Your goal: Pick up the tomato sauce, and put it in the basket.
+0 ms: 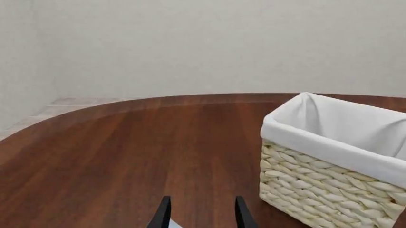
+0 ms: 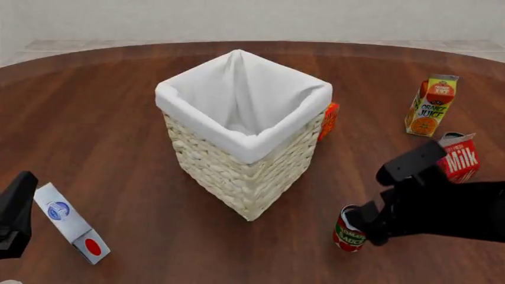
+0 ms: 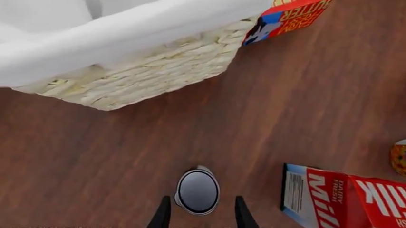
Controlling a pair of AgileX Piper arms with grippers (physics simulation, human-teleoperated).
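Observation:
The tomato sauce (image 2: pixel 347 232) is a short red-and-green can that stands upright on the table, in front and to the right of the basket (image 2: pixel 236 171). In the right wrist view its silver top (image 3: pixel 198 191) shows between the two dark fingers. My right gripper (image 2: pixel 365 223) (image 3: pixel 201 216) is open, with one finger on each side of the can and a gap to each. The basket (image 3: pixel 133 76) (image 1: pixel 330 190) is tall, woven and cream, with a white lining. My left gripper (image 1: pixel 201 216) (image 2: pixel 12 216) is open at the table's near left, away from both.
A red-and-white milk carton (image 2: pixel 459 157) (image 3: pixel 343 199) lies just right of the can. An orange juice carton (image 2: pixel 430 105) stands at the far right. An orange-red box (image 2: pixel 330 120) (image 3: pixel 285 19) leans behind the basket's right corner. A white-and-blue box (image 2: pixel 71 223) lies by the left gripper.

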